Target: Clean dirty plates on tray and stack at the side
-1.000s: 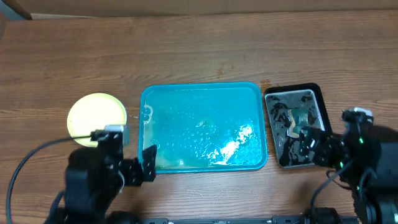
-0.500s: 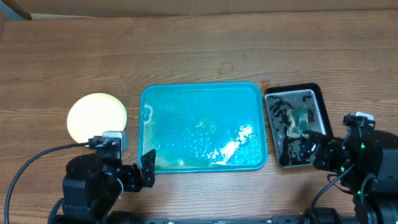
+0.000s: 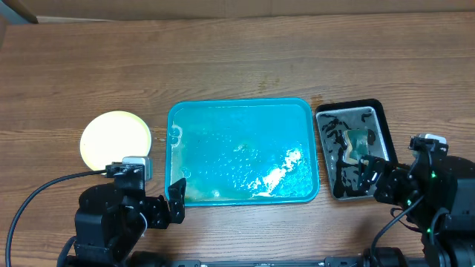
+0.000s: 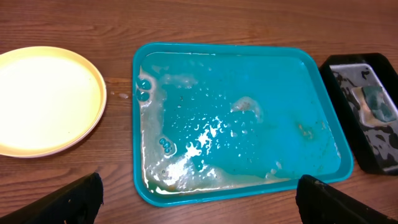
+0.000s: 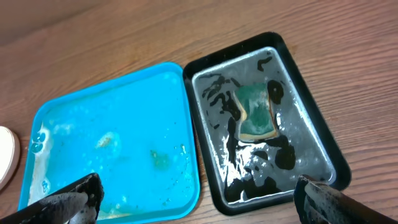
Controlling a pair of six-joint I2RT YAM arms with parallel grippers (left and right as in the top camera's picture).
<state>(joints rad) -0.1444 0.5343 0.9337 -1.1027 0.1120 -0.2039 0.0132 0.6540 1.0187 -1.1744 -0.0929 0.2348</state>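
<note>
1. Plate (image 3: 115, 139). Round, shallow, pale yellow. It lies flat on the table (image 3: 237, 52) at the far left, well clear of the tray, and its face looks clean. Only one disc shows from above; whether others lie under it cannot be told.

2. Left gripper (image 4: 199, 183). Fingers spread wide with nothing between them. In the overhead view it sits at the near left, just off the tray's front-left corner and in front of the plate. Its wrist camera looks over both plate and tray.

3. Tray (image 3: 237, 101). Large, turquoise, rectangular, with rounded corners and a raised rim, at the middle of the table. The floor is wet: a film of water, bubbles along the left side, white foam (image 3: 278, 174) along the left side and front edge, and a few small brownish specks. No plate is on it.

4. Black tray (image 3: 349, 108). Smaller, glossy and rectangular, just beside the tray's right edge and set slightly askew. Its floor is wet, with dark patches.

5. Sponge (image 5: 256, 112). Green with a pale edge, lying inside the black tray toward its far half.

6. Right gripper (image 5: 198, 183). Fingers spread wide and holding nothing. In the overhead view it sits at the near right, over the black tray's front end and apart from the sponge.
</note>
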